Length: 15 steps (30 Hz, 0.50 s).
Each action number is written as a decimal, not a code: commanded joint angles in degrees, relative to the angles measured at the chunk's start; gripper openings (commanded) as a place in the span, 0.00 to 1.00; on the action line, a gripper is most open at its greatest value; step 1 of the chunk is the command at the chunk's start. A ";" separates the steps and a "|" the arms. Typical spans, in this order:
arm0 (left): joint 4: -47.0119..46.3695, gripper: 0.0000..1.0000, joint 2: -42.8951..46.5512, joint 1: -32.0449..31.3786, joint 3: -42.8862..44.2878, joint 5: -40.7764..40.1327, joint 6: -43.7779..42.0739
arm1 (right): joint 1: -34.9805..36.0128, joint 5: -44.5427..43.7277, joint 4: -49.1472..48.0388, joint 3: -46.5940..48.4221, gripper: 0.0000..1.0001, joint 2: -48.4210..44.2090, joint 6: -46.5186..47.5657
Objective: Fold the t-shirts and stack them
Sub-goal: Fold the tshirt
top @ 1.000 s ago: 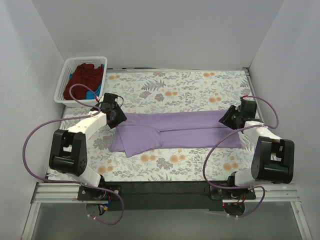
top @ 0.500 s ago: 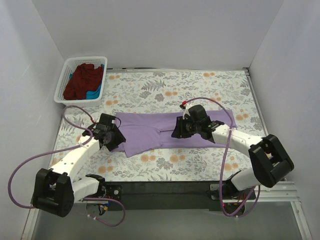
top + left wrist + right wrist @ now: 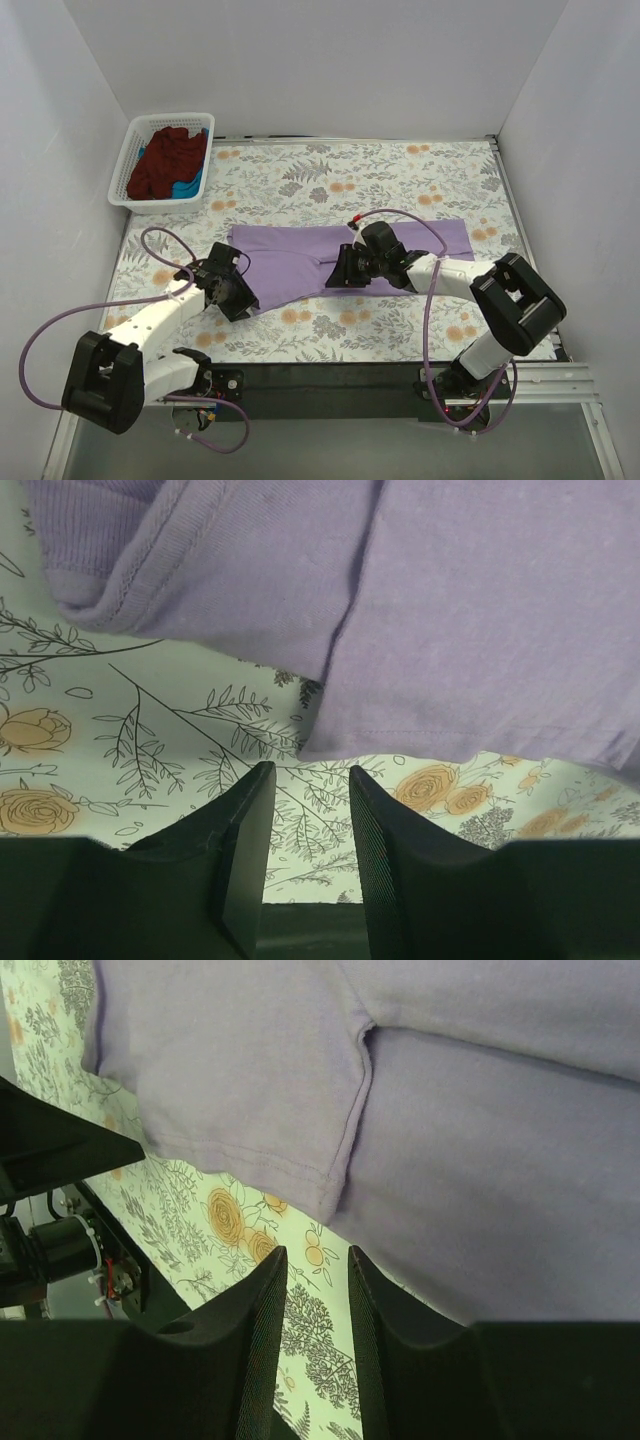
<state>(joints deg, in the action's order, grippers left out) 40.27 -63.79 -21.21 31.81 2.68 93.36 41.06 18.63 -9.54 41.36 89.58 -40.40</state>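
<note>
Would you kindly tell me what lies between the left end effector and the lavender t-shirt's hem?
Only a bare strip of floral tablecloth, seen in the left wrist view; the left end effector sits just short of the lavender t-shirt.

Looking past left gripper (image 3: pixel 312 772) at bottom centre: two dark fingers (image 3: pixel 245 850), ribbed inner faces, narrow gap, nothing clamped, only floral tablecloth (image 3: pixel 150 700) showing through. Tips just short of lavender t-shirt (image 3: pixel 480 620), apparently not touching. Shirt filling top half, cut off by top and right edges. Two overlapping layers meeting along a crease down from top centre; can't tell which lies on top. Stitched hem slanting from upper left to centre, wavy lower edge on the right. Rolled edge at upper left. Orange roses (image 3: pixel 35 730) printed at lower left and right of centre, below the shirt edge
</note>
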 commanded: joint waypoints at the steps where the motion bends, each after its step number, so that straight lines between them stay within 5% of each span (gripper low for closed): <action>1: -2.21 0.34 -1.51 -0.50 -0.79 1.45 0.86 | 0.60 0.97 -3.90 -0.14 0.37 1.03 -1.78; 15: -5.47 0.34 -5.38 -0.85 -0.96 2.60 0.06 | 1.57 2.02 -5.23 0.73 0.36 5.25 -2.75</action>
<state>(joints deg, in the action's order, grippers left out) 35.33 -68.69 -21.69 31.31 4.71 93.47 42.19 19.88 -12.19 41.36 94.19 -42.50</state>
